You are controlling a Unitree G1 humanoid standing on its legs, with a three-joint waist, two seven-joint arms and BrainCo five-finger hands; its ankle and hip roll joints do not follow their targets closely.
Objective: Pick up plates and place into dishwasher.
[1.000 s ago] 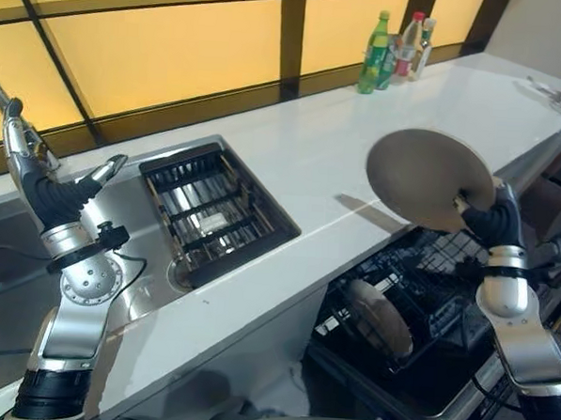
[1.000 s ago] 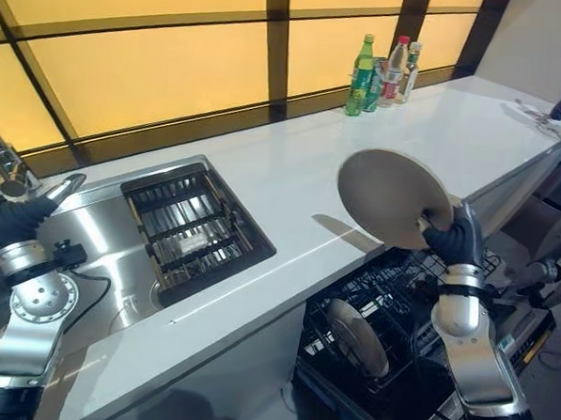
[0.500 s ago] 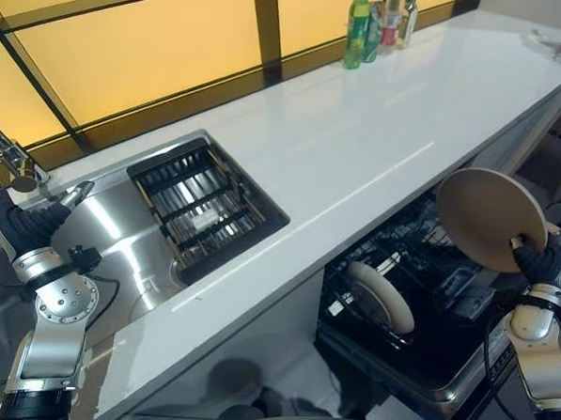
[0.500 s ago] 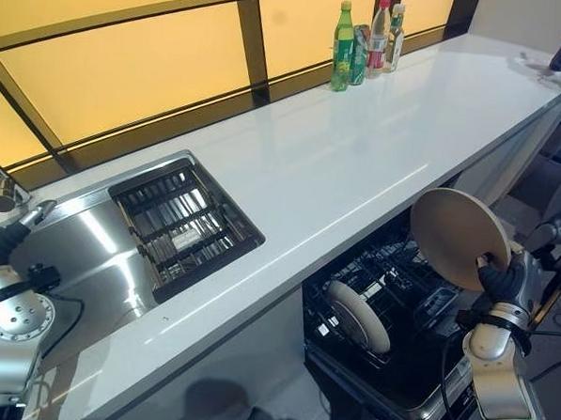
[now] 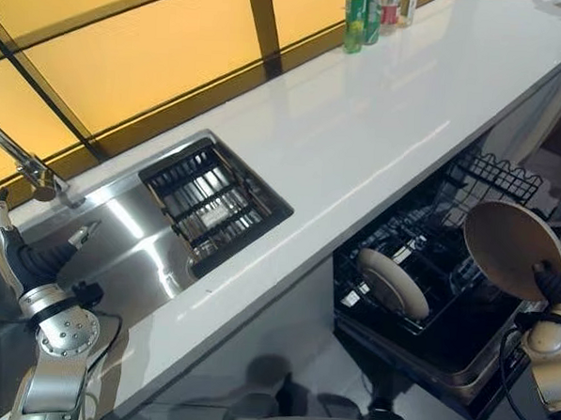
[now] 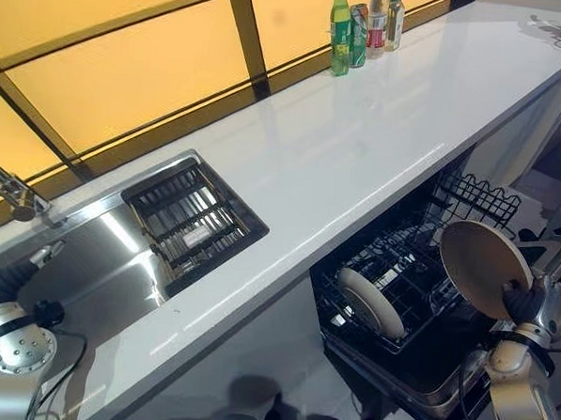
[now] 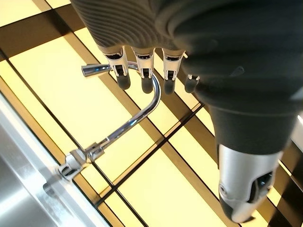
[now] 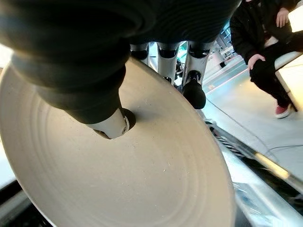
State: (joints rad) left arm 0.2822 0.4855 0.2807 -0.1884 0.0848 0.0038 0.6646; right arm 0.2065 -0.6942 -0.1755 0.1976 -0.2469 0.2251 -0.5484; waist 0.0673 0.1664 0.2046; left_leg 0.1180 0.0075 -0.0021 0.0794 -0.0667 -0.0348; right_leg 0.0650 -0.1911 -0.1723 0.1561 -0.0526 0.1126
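Observation:
My right hand (image 5: 552,281) is shut on a round beige plate (image 5: 512,247), held tilted on edge at the right end of the open dishwasher's black wire rack (image 5: 492,174). In the right wrist view the thumb (image 8: 110,125) presses on the plate's face (image 8: 142,179) while the fingers curl behind its rim. A second beige plate (image 5: 394,284) stands upright in the rack's left part. My left hand (image 5: 19,257) is raised beside the sink at the far left, its fingers (image 7: 144,64) straight and holding nothing.
A steel sink (image 5: 133,249) with a dark slatted basket (image 5: 213,203) and a chrome faucet (image 7: 135,116) lies at the left of the white counter (image 5: 360,129). Bottles (image 5: 366,9) stand at the counter's back. A seated person (image 8: 265,42) is beyond the dishwasher.
My right hand has brought the plate down from above the counter's edge to beside the dishwasher rack. The view has tipped down. The left hand sits lower by the sink.

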